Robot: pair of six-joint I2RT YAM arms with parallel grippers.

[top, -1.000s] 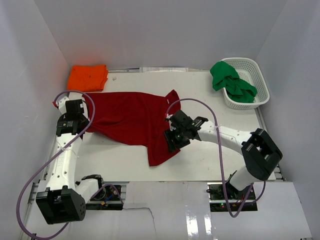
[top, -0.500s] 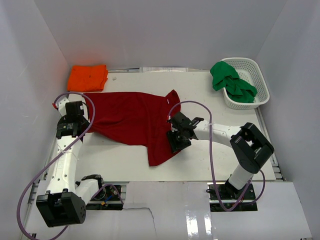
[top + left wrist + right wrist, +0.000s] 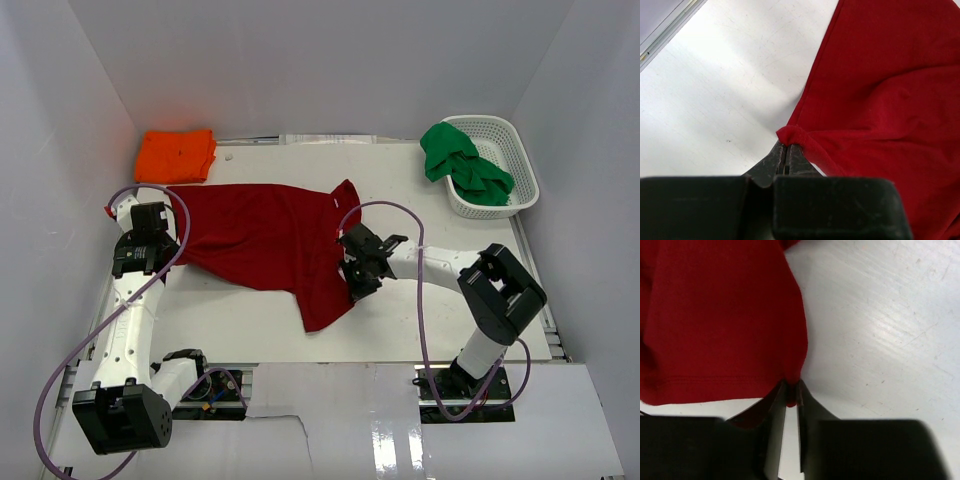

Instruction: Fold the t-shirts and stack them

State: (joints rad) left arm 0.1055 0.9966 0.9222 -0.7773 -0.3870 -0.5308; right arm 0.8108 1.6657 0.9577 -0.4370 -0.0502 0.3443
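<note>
The dark red t-shirt (image 3: 260, 235) lies spread across the middle of the table. My left gripper (image 3: 112, 211) (image 3: 788, 146) is shut on a bunched bit of its left edge, and the cloth (image 3: 880, 100) fans out to the right. At the shirt's lower right corner, my right gripper (image 3: 352, 290) (image 3: 792, 390) is shut on the cloth where the hem meets the side edge (image 3: 730, 330). The orange t-shirt (image 3: 176, 154) sits folded at the back left. The green t-shirt (image 3: 462, 165) hangs crumpled over the basket's rim.
The white lattice basket (image 3: 527, 185) stands at the back right against the wall. White walls enclose the table on three sides. The table's left rail (image 3: 660, 35) runs close to my left gripper.
My right gripper has closed its jaws on the red shirt's lower right corner. The left arm and its hold have not moved.
</note>
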